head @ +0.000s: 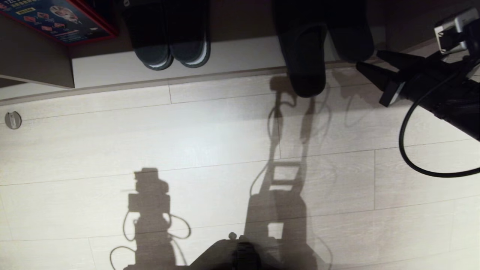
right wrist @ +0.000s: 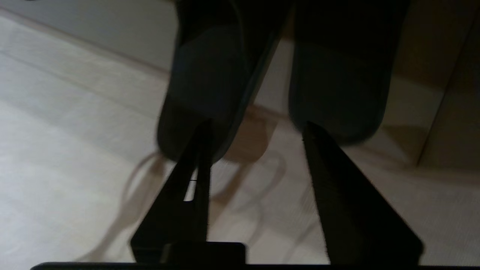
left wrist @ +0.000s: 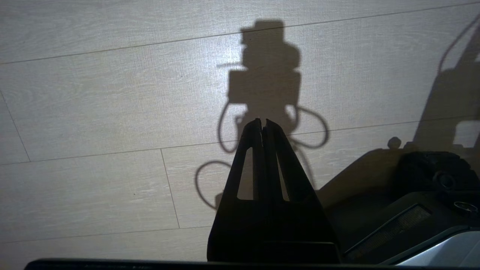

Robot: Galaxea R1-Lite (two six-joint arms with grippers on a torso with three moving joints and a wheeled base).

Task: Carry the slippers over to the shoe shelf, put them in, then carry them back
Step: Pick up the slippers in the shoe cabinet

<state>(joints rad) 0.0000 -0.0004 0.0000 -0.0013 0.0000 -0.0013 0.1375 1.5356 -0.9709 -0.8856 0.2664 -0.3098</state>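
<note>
Parted about halfway and holding nothing on the right gripper (right wrist: 255, 127), with both fingertips pointing at the heels of the slippers (head: 322, 48). Pressed together and empty on the left gripper (left wrist: 262, 122), hanging over bare floor (head: 187, 150) well away from the shelf.

Parked on the bottom board of the shoe shelf (head: 240, 56), those slippers, heels toward the floor. Poking past the shelf's front edge and over the floor, the nearer one; further back on the board, its partner, heel roughly level with that edge. Reaching in from the robot's right toward the shelf, just beside the second slipper's heel, the right gripper. Looks clear of the fabric in the right wrist view, though too dark there to be sure.

Further along the same shelf board, to the left of the slippers, a darker pair with white sole edges (head: 172, 52). Beyond that pair, at the shelf's far left, a red-edged box (head: 60, 18). Low on the floor near the shelf's left end, a small round fitting (head: 13, 120).
</note>
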